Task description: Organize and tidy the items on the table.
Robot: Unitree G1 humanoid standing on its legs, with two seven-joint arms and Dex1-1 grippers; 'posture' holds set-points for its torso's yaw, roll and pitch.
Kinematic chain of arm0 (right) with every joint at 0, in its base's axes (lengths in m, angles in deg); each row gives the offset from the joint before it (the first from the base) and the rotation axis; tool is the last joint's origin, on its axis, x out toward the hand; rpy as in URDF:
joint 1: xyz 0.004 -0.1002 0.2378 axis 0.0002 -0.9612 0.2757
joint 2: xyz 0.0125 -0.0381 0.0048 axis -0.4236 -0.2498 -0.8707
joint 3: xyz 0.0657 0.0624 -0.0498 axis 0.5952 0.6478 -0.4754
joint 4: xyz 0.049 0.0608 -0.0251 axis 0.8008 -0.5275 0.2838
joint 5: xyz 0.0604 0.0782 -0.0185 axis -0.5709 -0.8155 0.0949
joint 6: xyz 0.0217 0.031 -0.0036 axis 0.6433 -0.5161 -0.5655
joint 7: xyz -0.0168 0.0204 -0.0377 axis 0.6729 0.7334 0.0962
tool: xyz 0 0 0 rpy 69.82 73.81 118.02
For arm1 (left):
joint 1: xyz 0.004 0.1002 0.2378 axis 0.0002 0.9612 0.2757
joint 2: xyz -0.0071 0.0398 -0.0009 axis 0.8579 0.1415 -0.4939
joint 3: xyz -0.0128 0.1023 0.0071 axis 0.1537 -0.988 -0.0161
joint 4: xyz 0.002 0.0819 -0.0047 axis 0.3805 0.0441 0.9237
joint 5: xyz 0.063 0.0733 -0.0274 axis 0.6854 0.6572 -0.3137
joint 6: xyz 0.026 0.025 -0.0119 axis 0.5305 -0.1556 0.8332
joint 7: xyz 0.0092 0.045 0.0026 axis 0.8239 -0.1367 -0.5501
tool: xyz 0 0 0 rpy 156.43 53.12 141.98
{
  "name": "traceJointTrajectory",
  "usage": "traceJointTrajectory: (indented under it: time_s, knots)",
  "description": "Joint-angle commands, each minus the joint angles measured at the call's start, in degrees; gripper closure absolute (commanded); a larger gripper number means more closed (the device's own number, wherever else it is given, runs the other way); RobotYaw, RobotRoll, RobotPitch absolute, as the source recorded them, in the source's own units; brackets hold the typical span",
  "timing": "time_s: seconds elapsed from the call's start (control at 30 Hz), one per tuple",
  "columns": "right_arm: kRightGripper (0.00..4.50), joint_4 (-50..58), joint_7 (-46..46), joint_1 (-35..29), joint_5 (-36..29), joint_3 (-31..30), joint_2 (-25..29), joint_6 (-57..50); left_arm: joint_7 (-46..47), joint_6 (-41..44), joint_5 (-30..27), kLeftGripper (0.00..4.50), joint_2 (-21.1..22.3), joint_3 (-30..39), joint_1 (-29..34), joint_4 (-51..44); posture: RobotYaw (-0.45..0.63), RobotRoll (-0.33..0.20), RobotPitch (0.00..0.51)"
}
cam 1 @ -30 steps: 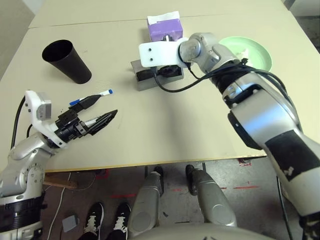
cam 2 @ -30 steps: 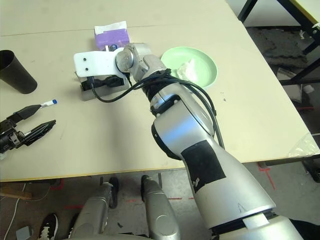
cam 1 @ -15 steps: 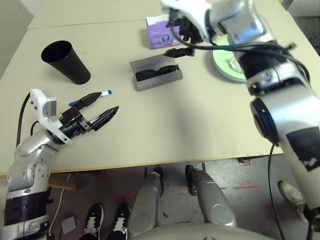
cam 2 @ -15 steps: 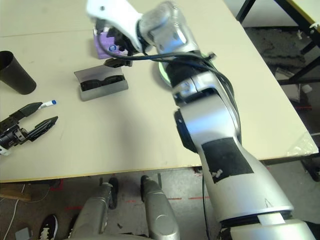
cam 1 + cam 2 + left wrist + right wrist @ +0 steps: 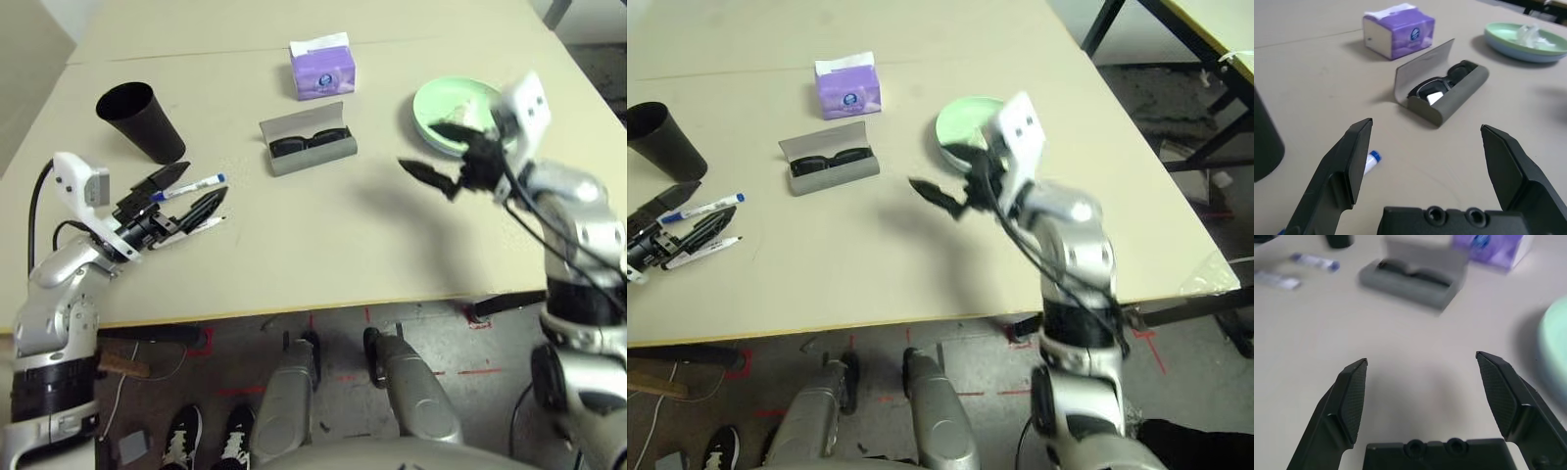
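1. Table (image 5: 323,245): right gripper (image 5: 439,155) has pulled back from the grey glasses case (image 5: 309,149), jaws wide, empty.
2. Case left open, sunglasses (image 5: 306,144) inside; lid unclosed.
3. Left gripper (image 5: 191,192), spread and empty, has edged over the two markers (image 5: 191,184); they look next.

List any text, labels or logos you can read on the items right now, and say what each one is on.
No text can be read on any item.
Purple tissue box: a round blue emblem on its front, too small to read.
Blue-capped marker: white barrel, print too small to tell.
Second marker: nothing legible.
Grey glasses case, black cup, green plate: no markings seen.
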Motion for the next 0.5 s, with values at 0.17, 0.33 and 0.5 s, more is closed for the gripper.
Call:
traceJointTrajectory:
  time_s: [0.17,0.33,0.5]
  knots:
    - [0.02,-0.29,3.39,-7.05,-9.56,1.51,-0.06,11.43,-3.54,-0.03,1.5,0.0,2.46,-0.91,-0.84,2.89,-0.18,0.0,0.279]
    - [0.02,-1.34,4.97,-7.19,-14.1,0.5,-0.05,13.91,-3.46,0.15,2.63,0.0,3.18,-1.06,-1.95,4.02,-0.18,0.0,0.278]
    - [0.0,-2.91,8.4,-8.08,-16.84,-0.37,0.61,16.33,0.15,1.91,4.99,0.58,3.24,-2.34,-5.13,6.21,-0.19,0.0,0.278]
